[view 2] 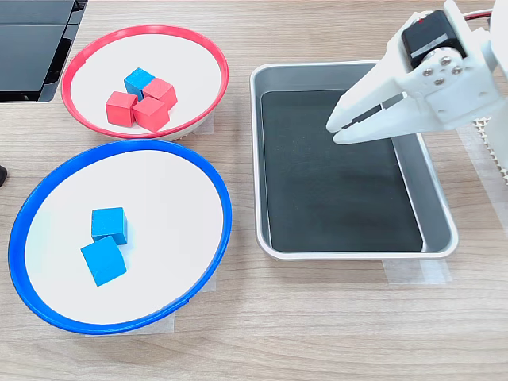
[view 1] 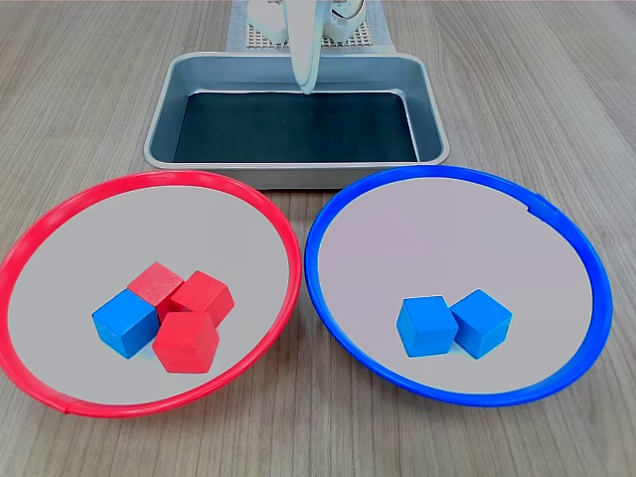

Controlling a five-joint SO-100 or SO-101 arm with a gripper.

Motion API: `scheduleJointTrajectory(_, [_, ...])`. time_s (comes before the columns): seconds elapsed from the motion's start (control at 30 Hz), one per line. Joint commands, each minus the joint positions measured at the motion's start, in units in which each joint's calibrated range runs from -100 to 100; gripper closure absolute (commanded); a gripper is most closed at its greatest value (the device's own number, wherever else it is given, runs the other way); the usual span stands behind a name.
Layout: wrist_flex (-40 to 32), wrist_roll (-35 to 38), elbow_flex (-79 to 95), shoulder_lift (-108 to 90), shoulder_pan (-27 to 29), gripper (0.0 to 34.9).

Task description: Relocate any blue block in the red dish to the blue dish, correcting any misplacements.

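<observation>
Reaching from above the metal tray [view 2: 435, 208], the nearly closed, empty tool [view 2: 333, 130] should open, then descend on the blue block [view 1: 125, 322] in the red dish [view 1: 60, 221], avoiding the touching red cubes [view 1: 188, 341].

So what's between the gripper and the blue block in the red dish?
In the second exterior view, the gripper hangs over the metal tray; between it and the blue block lie the tray's wall, bare wood and the red dish rim.
</observation>
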Motion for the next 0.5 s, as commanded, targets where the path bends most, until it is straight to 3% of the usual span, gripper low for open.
scheduleJointTrajectory(0.0, [0.24, 0.20, -0.19, -0.17, -0.25, 34.6])
scheduleJointTrajectory(0.47, [0.24, 0.39, -0.19, -0.17, -0.53, 34.6])
